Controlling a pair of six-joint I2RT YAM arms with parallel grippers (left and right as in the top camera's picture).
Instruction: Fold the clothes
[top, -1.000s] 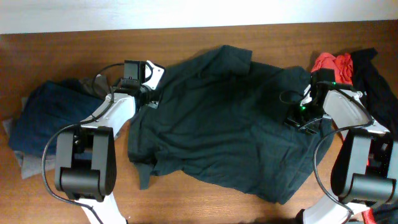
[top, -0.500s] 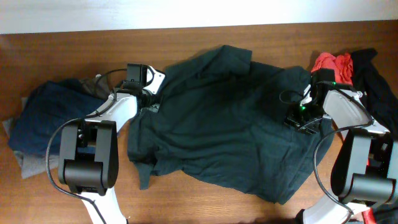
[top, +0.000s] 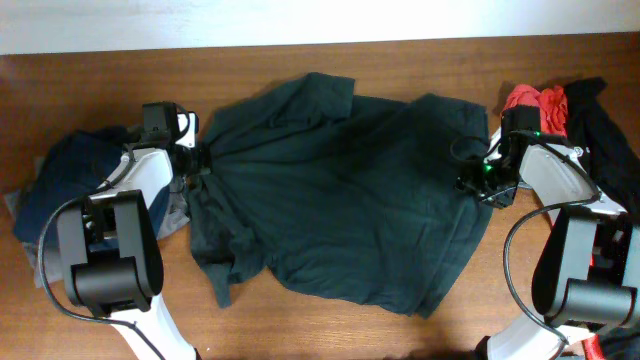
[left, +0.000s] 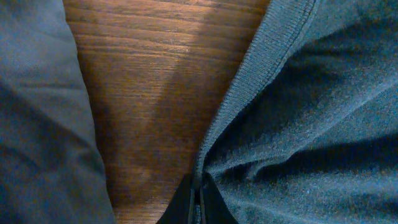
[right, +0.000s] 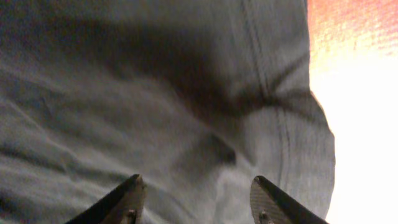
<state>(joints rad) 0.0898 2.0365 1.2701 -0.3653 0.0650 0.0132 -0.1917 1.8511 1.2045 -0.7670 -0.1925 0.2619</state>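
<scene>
While left tool (left: 194, 200) clamps dark green shirt (top: 340, 200) hem, right tool (right: 196, 186) apart over it

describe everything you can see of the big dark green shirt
The dark green shirt is a large, soft knit garment, spread wide but wrinkled across the middle of the wooden table. It shows a ribbed edge and stitched seams, and its lower left part is bunched into folds. The left end effector is shut on the ribbed edge at the shirt's left side. The right end effector stands open over its right side, gripping nothing.
</scene>
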